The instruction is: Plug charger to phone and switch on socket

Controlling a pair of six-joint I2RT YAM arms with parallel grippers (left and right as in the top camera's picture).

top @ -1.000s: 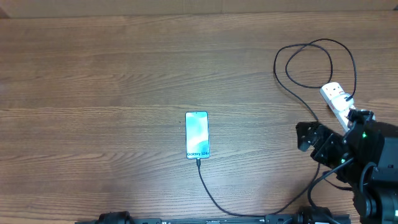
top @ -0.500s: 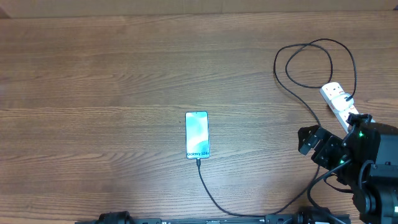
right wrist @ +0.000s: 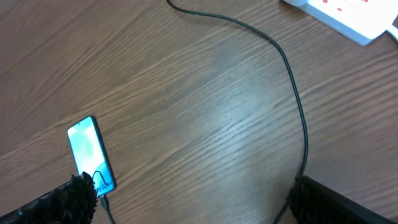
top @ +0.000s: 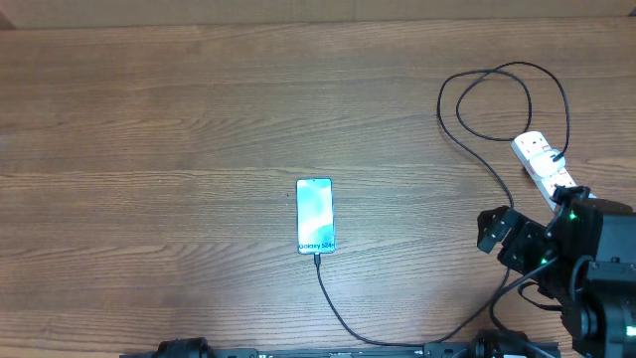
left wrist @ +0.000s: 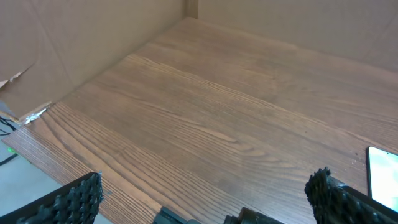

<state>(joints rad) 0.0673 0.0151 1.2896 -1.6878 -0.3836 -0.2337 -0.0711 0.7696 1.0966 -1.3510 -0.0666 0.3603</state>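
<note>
Bench observation, left arm idle, right arm moving.

Slim black-edged smartphone (top: 315,216) lies flat and face up near the middle of the brown wood-grain table (top: 179,149), long axis running toward the near edge. The screen is lit pale blue-white, with a line of "Galaxy S24" text along its near end.

Thin black charger cable (right wrist: 304,134): the small plug tip meets the phone's near short edge and looks seated. From there the cable curves along the near edge toward the right, then rises into one large open loop at far right.

White elongated power strip (top: 540,161) lies at an angle on the right, just beside the loop, with the cable ending at it. Small red marks show on its top in the right wrist view. Switch position cannot be read.

Right gripper (right wrist: 196,205) hovers near the strip, jaws spread wide, nothing between them.

Left gripper (left wrist: 205,199) sits at the near left edge, jaws likewise wide and empty, facing bare wood and a brown cardboard wall (left wrist: 74,37).
</note>
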